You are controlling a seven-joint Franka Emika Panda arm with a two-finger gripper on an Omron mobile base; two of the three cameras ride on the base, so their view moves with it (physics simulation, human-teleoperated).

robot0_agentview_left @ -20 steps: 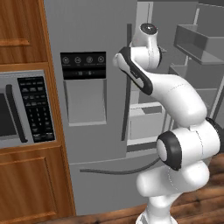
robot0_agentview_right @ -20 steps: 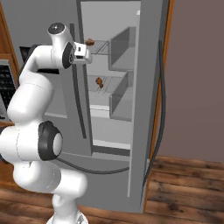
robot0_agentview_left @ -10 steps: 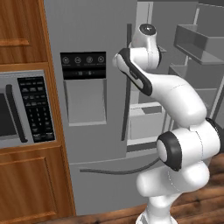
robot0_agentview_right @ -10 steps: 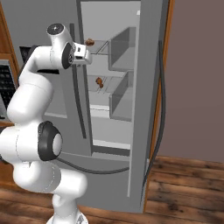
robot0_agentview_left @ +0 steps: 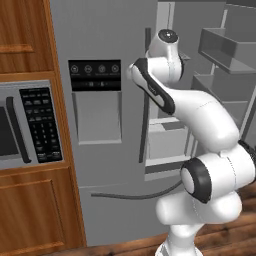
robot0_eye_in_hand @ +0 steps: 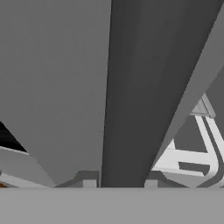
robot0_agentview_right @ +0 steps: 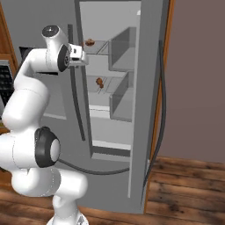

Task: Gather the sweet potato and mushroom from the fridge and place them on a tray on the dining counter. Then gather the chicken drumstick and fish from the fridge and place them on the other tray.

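Note:
The fridge (robot0_agentview_left: 105, 150) is tall grey steel, with its right door (robot0_agentview_right: 149, 96) swung open and its left door barely open. My gripper (robot0_eye_in_hand: 120, 181) is shut on the left door's dark vertical handle (robot0_eye_in_hand: 131, 87), which runs up between my fingertips (robot0_eye_in_hand: 89, 182). From the right base view the gripper (robot0_agentview_right: 80, 56) sits high on that handle (robot0_agentview_right: 79, 110). Two small brown food items (robot0_agentview_right: 89, 42) (robot0_agentview_right: 100, 81) lie on the upper shelves, too small to tell what they are. The dining counter and trays are out of view.
A steel microwave (robot0_agentview_left: 30, 125) is set into wood cabinets left of the fridge. The open door's bins (robot0_agentview_left: 220, 47) jut out on the right. A wood floor (robot0_agentview_right: 189, 184) lies to the right of the open door.
The jaws have closed onto the handle within the last second. The arm has hardly moved, and the left fridge door has just begun to open; the right stands as before.

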